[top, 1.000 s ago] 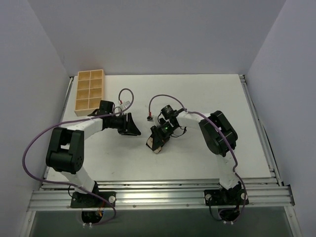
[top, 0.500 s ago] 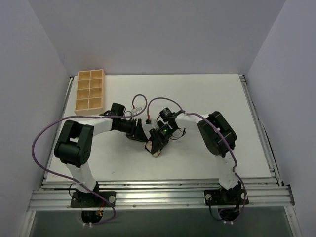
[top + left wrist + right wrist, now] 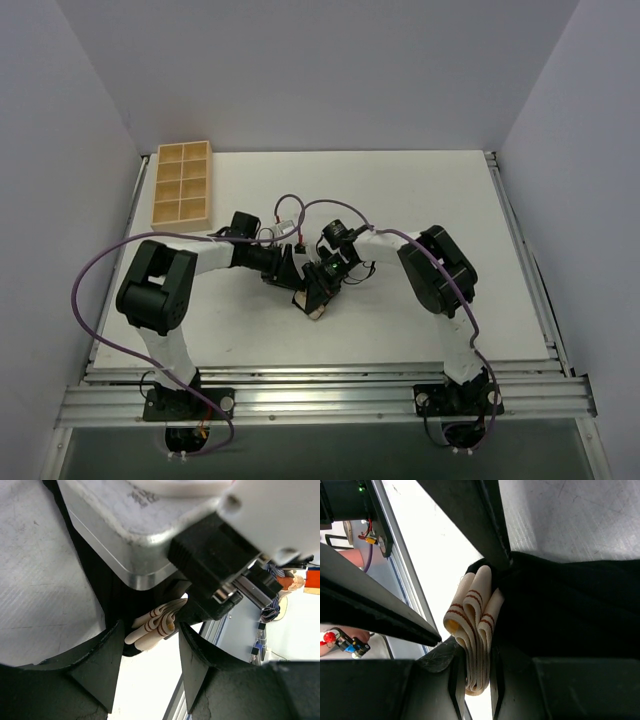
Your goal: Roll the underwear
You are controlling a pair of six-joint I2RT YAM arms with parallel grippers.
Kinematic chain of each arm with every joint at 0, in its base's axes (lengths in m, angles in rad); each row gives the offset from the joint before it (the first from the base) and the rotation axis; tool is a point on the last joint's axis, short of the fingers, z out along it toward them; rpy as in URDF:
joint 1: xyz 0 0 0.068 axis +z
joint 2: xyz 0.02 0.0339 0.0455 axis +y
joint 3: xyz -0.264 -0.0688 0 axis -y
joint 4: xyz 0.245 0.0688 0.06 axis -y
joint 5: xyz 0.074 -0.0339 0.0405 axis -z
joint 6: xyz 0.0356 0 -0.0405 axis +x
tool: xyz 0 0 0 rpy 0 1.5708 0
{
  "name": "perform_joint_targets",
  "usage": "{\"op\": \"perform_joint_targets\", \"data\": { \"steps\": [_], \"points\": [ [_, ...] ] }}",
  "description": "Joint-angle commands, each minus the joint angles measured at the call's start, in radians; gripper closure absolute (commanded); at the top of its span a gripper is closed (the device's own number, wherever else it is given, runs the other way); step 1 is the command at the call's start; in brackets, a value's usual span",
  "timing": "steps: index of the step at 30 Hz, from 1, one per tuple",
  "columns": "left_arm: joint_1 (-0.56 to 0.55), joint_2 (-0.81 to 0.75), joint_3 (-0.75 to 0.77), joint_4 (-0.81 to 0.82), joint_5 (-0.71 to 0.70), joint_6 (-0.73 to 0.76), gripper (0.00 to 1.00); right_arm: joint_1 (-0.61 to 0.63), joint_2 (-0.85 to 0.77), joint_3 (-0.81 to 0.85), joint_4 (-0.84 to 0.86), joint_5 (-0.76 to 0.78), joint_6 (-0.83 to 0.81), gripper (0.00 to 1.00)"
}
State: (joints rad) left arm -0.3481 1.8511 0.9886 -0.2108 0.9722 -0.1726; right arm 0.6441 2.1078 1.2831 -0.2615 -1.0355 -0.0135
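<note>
Pinching folded waistband (image 3: 472,625), right gripper (image 3: 477,670) holds underwear (image 3: 570,605) bundled mid-table, slightly toward near edge (probably stops roll springing loose). Left gripper (image 3: 150,650) jaws parted, just beside bundle, seemingly poised to tuck.

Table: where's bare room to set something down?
Free on the table: the far strip right of the tray, and the right side beyond the right arm. Crowded: the middle, left gripper and right gripper both at the underwear.

l claw (image 3: 150,630) spread, r claw (image 3: 472,675) clamped
</note>
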Motion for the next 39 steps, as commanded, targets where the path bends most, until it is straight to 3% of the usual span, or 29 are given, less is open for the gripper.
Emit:
{"op": "perform_joint_targets", "data": {
  "steps": [1, 15, 18, 19, 23, 26, 31, 36, 39],
  "points": [
    [-0.014, 0.006, -0.018, 0.073, 0.045, -0.001, 0.44, 0.011, 0.021, -0.011, -0.024, 0.006, 0.007, 1.0],
    [-0.022, -0.013, -0.084, 0.123, 0.062, -0.004, 0.49, 0.006, 0.021, -0.019, -0.002, 0.002, 0.014, 1.0],
    [-0.023, -0.001, -0.081, 0.136, 0.045, -0.028, 0.64, 0.006, 0.021, -0.018, -0.004, 0.017, 0.014, 1.0],
    [-0.023, 0.005, -0.071, 0.126, 0.039, -0.036, 0.78, 0.006, 0.02, -0.016, -0.004, 0.026, 0.041, 0.99],
    [-0.022, 0.036, -0.056, 0.058, -0.012, -0.044, 0.97, 0.002, -0.026, -0.051, 0.05, 0.113, 0.112, 0.83],
    [-0.022, 0.057, -0.053, -0.019, -0.067, -0.036, 0.98, -0.014, -0.077, -0.094, 0.109, 0.187, 0.185, 0.77],
    [-0.022, 0.066, -0.079, 0.007, -0.11, -0.079, 0.98, -0.034, -0.14, -0.159, 0.194, 0.238, 0.289, 0.71],
    [-0.022, 0.08, -0.076, 0.022, -0.119, -0.099, 0.98, -0.035, -0.184, -0.185, 0.211, 0.299, 0.323, 0.71],
    [-0.022, 0.089, -0.07, 0.016, -0.128, -0.105, 0.98, -0.035, -0.209, -0.199, 0.225, 0.35, 0.345, 0.76]
  ]
}}
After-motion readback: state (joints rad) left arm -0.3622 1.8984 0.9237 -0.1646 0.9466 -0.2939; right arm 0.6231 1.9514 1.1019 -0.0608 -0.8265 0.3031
